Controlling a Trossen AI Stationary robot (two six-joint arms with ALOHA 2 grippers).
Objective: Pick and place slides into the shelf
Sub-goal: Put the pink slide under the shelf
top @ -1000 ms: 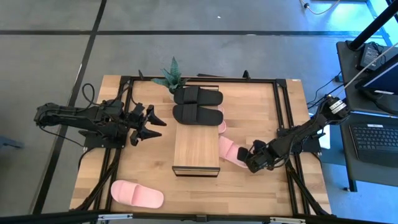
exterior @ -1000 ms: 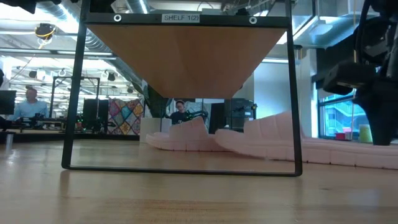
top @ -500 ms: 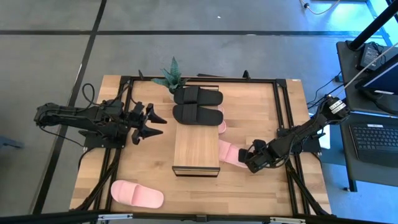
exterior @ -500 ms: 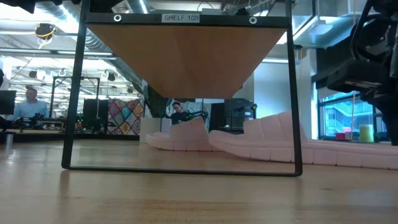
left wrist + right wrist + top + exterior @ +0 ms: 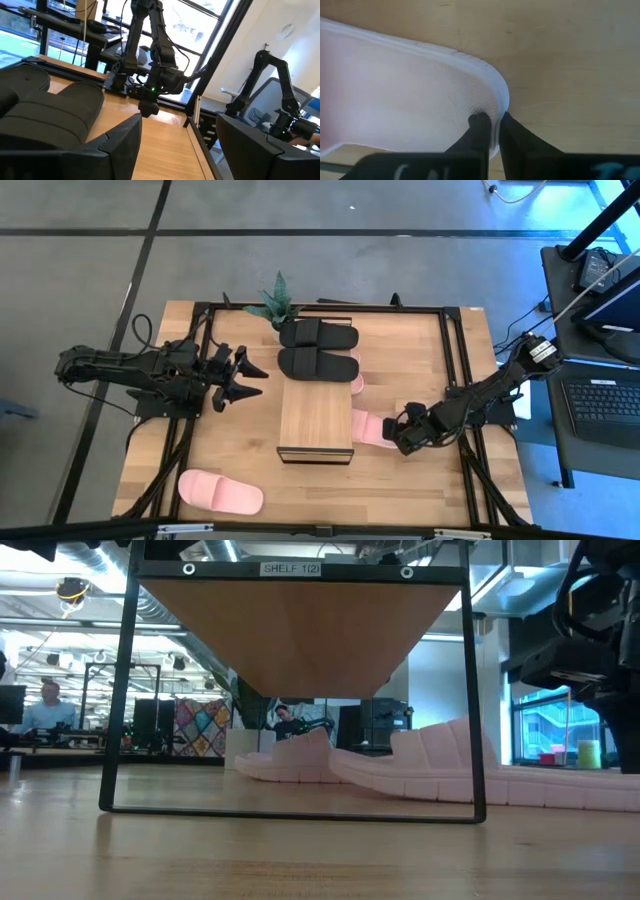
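Observation:
A pale pink slide (image 5: 370, 427) lies on the table just right of the shelf (image 5: 315, 418), and my right gripper (image 5: 398, 436) is shut on its end away from the shelf. In the low view this slide (image 5: 440, 768) reaches in under the shelf's plank top (image 5: 300, 625). A second pink slide (image 5: 290, 758) lies under the shelf farther back. Two black slides (image 5: 318, 348) lie side by side on top of the shelf at its far end. A third pink slide (image 5: 220, 492) lies near the front left. My left gripper (image 5: 252, 380) hovers open left of the shelf, touching nothing. My right gripper pinches the pink slide's raised rim (image 5: 496, 102) at its rounded end, one finger (image 5: 480, 125) on the footbed side and the other finger (image 5: 512, 131) outside the rim. The fingers come from the table's right side, slanting down. The slide rests on the table.
A small potted plant (image 5: 275, 302) stands at the far edge behind the black slides. Dark frame rails (image 5: 455, 360) run along the table's sides. The left wrist view shows the black slides (image 5: 45, 112) close by and my right arm (image 5: 150, 85) farther off.
My right gripper has shut on the pink slide's rim and gone a little toward the table's left edge. The slide has slid along the table toward the shelf, its far end going farther in under the plank.

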